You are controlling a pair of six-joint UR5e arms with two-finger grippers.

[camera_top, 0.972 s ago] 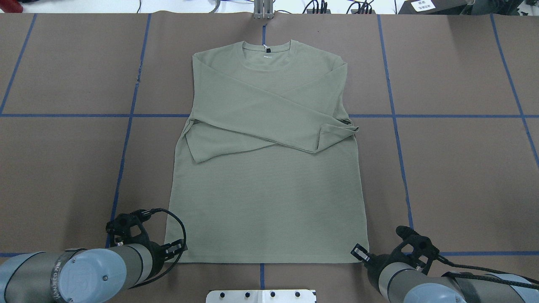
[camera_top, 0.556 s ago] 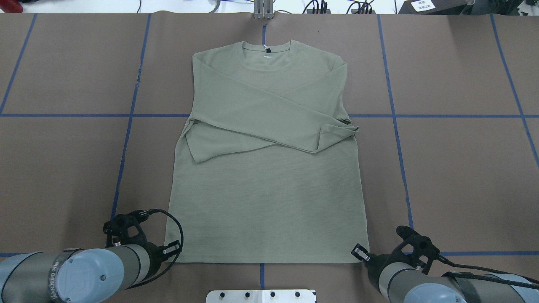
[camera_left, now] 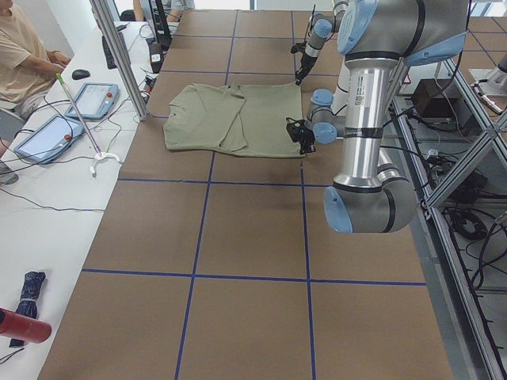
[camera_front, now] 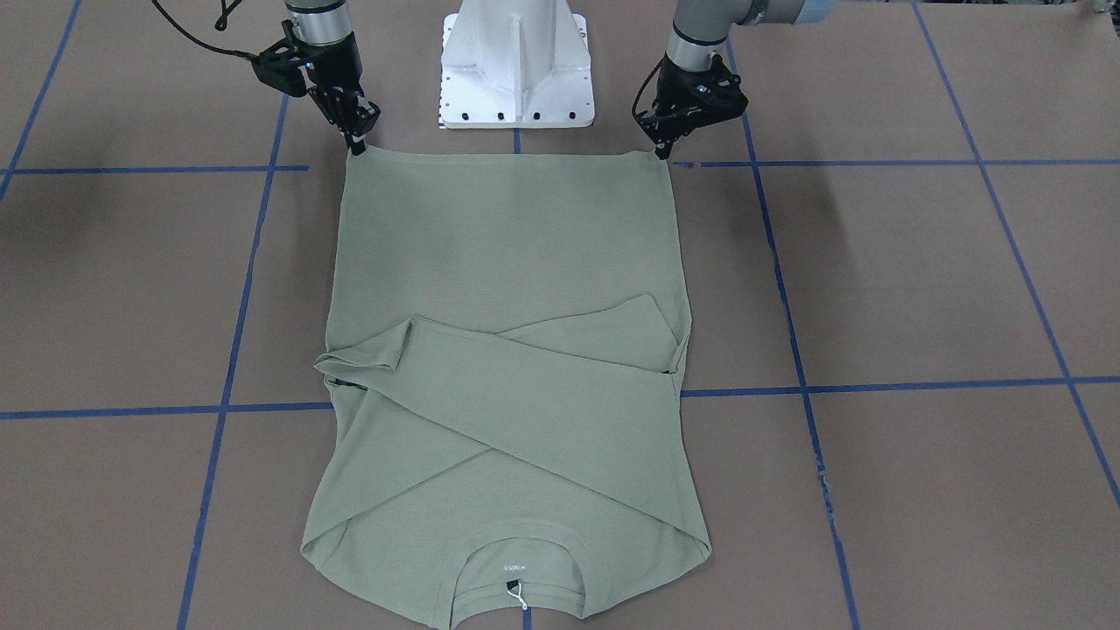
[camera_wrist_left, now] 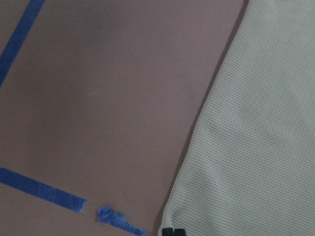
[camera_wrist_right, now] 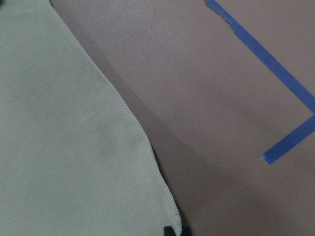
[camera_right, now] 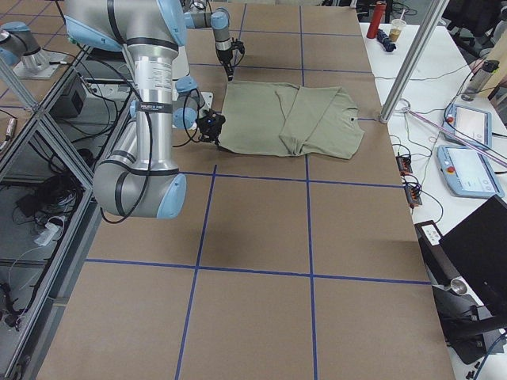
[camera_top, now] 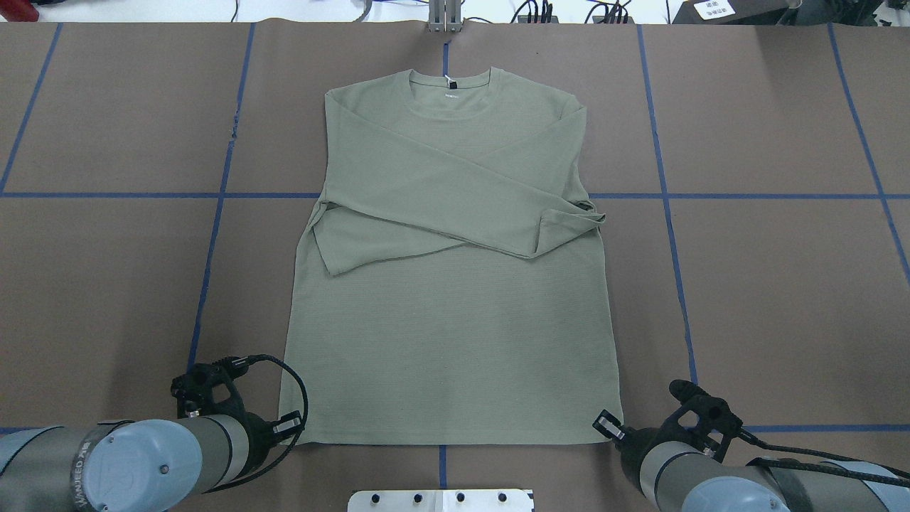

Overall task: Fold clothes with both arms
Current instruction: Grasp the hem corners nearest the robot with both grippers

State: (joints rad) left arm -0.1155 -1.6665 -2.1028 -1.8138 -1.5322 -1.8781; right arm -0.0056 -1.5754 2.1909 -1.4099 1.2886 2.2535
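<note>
The sage-green long-sleeved shirt point(camera_top: 455, 320) lies flat on the brown table. Its collar is at the far side and both sleeves are folded crosswise over the chest. It also shows in the front view point(camera_front: 507, 245). My left gripper point(camera_front: 658, 154) has its tips pinched together on the hem corner on my left; in the overhead view it point(camera_top: 286, 432) sits at that corner. My right gripper point(camera_front: 357, 147) is pinched on the other hem corner point(camera_top: 613, 435). Each wrist view shows shirt fabric point(camera_wrist_left: 256, 147) point(camera_wrist_right: 59, 147) ending in a corner at a black fingertip.
The white base pedestal point(camera_front: 516, 61) stands just behind the hem, between the arms. Blue tape lines point(camera_top: 213, 235) grid the brown table cover. A metal post point(camera_top: 444, 18) stands at the far edge. A seated person point(camera_left: 24, 55) and tablets are beyond the far side.
My left arm has drawn slightly back and to the left at its hem corner. The right arm and the shirt look unchanged.
</note>
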